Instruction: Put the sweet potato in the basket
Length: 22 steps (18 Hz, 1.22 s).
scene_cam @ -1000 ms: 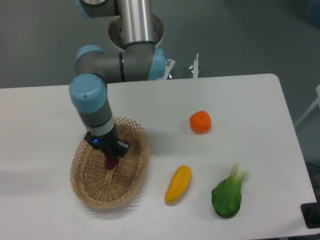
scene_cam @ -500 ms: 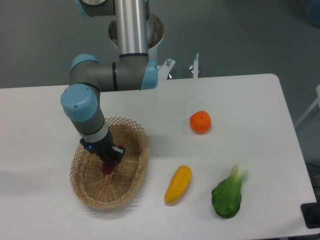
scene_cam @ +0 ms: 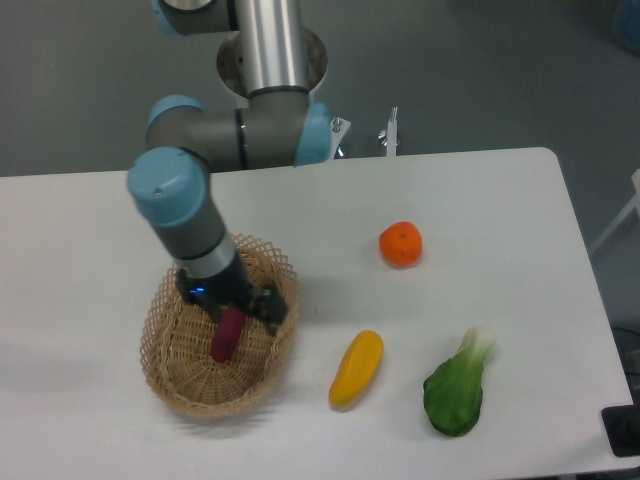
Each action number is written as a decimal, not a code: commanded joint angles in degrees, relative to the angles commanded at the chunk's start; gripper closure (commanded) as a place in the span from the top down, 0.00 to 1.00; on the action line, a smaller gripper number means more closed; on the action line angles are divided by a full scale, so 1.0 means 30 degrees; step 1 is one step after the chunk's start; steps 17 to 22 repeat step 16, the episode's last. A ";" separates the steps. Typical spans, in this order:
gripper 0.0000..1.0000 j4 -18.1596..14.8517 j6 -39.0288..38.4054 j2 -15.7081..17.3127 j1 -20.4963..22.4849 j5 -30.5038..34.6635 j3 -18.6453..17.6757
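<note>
One fixed view, looking down on a white table [scene_cam: 480, 190] from the near side.

Arm: the grey and light-blue arm [scene_cam: 185, 215] reached down from its base at the far edge and leaned toward the near left. Its gripper [scene_cam: 233, 310] hung over the basket [scene_cam: 165, 375], inside the line of the rim. The dark fingers pointed down and to the near right. They were spread apart, with the sweet potato showing between them. A small blue light showed on the near side of the wrist.

Sweet potato [scene_cam: 226, 337]: it lay inside the basket, on the woven floor, toward the right half. Its long axis ran roughly near to far, tilted a little. The far end sat right under the gripper, so contact between the two could not be settled from this angle. The near end was plainly visible against the wicker.

Basket: oval, light tan, openwork rim, resting on the left part of the table. It held nothing besides the sweet potato as far as could be seen.

Other items, all on the table and outside the basket:
- yellow vegetable [scene_cam: 357, 368], oblong, just right of the basket, not touching it
- orange fruit [scene_cam: 401, 244], farther back, right of centre
- leafy green vegetable [scene_cam: 457, 392], near right, pale stem end pointing away
</note>
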 joint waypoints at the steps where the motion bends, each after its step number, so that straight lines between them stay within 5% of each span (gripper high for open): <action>1: 1.00 -0.0029 0.1026 0.0117 0.0645 -0.0029 0.0059; 7: 1.00 -0.0584 0.6357 0.1404 0.4804 -0.1812 0.0352; 12: 1.00 -0.2897 1.1134 0.1641 0.6654 -0.2021 0.1231; 22: 1.00 -0.3047 1.1847 0.1876 0.6891 -0.1992 0.1027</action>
